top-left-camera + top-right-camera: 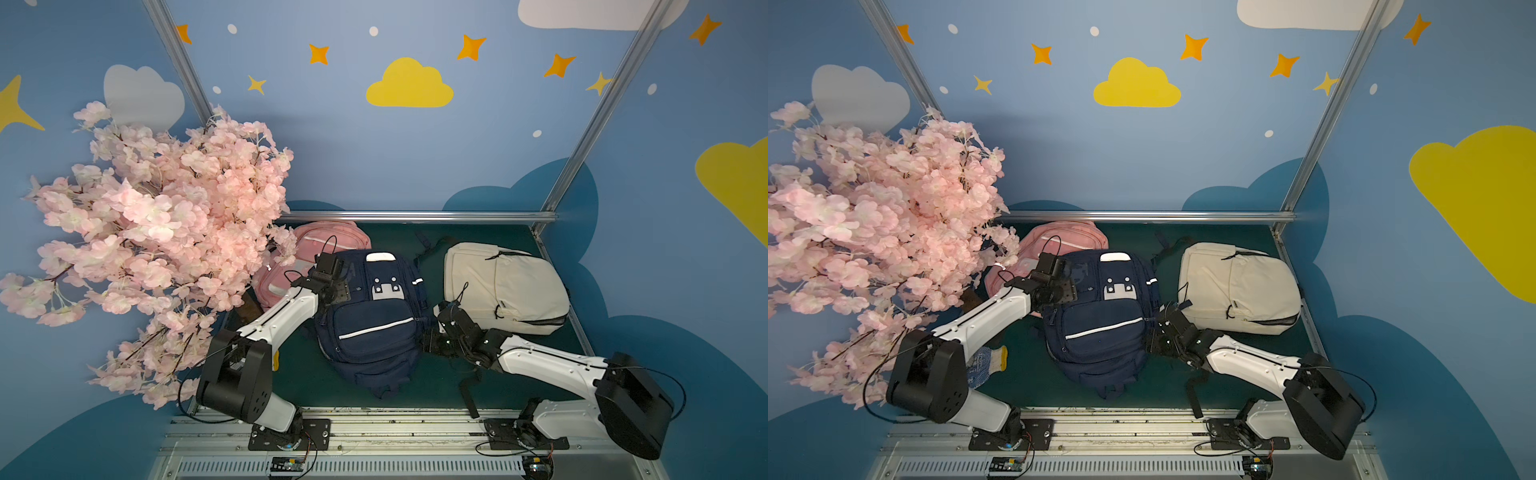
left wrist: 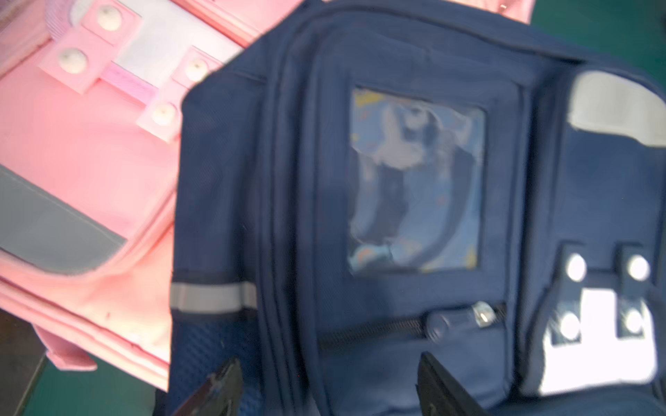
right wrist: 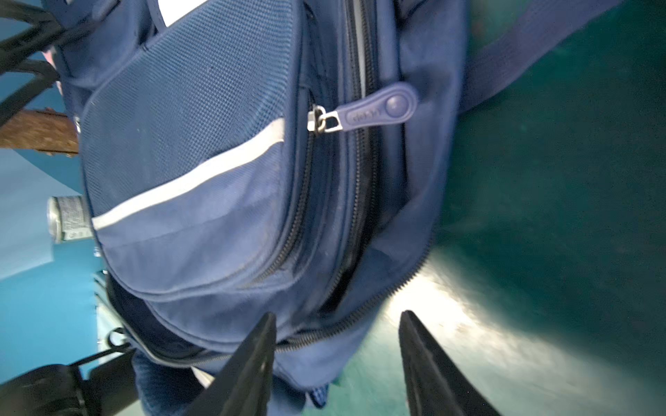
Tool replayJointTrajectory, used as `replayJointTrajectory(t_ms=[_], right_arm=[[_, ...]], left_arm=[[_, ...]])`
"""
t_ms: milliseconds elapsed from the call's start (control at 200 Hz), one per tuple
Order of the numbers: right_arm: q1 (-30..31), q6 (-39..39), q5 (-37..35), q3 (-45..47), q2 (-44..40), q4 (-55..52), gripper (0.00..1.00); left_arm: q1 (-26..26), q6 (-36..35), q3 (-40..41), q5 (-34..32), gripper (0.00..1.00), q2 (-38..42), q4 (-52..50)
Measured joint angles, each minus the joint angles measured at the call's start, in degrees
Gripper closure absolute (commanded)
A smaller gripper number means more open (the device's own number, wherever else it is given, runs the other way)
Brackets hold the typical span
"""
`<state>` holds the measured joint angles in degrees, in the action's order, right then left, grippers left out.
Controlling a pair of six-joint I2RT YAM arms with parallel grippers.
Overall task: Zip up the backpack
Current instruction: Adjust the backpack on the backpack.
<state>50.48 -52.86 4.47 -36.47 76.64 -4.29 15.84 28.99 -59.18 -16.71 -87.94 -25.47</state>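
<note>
Left arm (image 1: 282, 316) and right arm (image 1: 548, 361) show white shells with small screws, black joint housings (image 1: 232, 374), looped black cables (image 1: 179, 390), black screwed base plates (image 1: 318, 432); left pincer (image 2: 329, 358) and right pincer (image 3: 337, 312) are black.

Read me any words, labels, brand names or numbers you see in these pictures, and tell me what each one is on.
No text reads clearly enough to quote.
Raised lettering on the zipper pull of the navy backpack: too faint to read.
Printed label on a silver container: too small and blurred to read.
Small tag on the cream backpack: too small to read.
</note>
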Motion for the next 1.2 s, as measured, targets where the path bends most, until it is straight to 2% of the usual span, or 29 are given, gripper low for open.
replayJointTrajectory(t_ms=[90,160,210,260,335,380,466,561,741,841,976,1081,1196], right_arm=[[0.0,-1.29,1.84,-0.24,4.07,2.82,0.41],[-0.02,-1.86,2.99,-1.62,7.82,3.21,0.42],[-0.02,-2.16,3.61,-2.6,9.86,3.17,0.47],[-0.02,-2.47,4.17,-3.13,10.99,3.34,0.6],[-0.22,-2.73,4.76,-3.78,12.0,3.67,0.87],[-0.52,-2.56,5.14,-3.89,12.17,3.85,1.0],[-1.38,-2.8,5.51,-4.02,12.13,3.41,1.0],[-2.36,-2.05,5.14,-5.01,11.87,1.31,1.0],[-5.18,2.67,1.75,-8.02,8.48,-6.12,1.0],[-6.32,5.11,-2.45,-11.58,5.49,-11.34,1.0],[-7.69,12.28,-8.74,-15.17,0.37,-14.25,1.0],[-10.56,18.12,-10.95,-19.74,-1.31,-16.5,1.0],[-15.28,23.56,-9.86,-26.38,0.66,-17.68,1.0]], left_arm=[[-1.22,0.04,-0.96,0.42,0.32,-2.99,0.24],[-1.57,0.31,-1.99,1.03,0.41,-5.53,0.33],[-1.6,0.57,-3.1,1.53,0.5,-6.84,0.37],[-1.6,0.72,-4.39,1.99,0.59,-7.76,0.04],[-1.81,0.94,-5.11,2.67,0.71,-8.11,-0.07],[-2.1,1.33,-5.11,3.04,0.78,-7.93,-0.07],[-2.34,1.4,-4.79,3.87,0.9,-7.13,0.0],[-2.34,1.75,-4.28,4.98,0.97,-4.76,-0.02],[-1.16,3.19,-0.22,6.88,0.97,5.53,0.02],[0.17,4.5,2.51,6.43,0.97,12.96,-0.26],[2.38,7.02,6.14,4.57,0.97,22.45,-0.09],[5.29,10.25,9.88,2.95,0.97,29.44,0.48],[10.23,15.63,15.41,1.44,0.97,36.26,2.71]])
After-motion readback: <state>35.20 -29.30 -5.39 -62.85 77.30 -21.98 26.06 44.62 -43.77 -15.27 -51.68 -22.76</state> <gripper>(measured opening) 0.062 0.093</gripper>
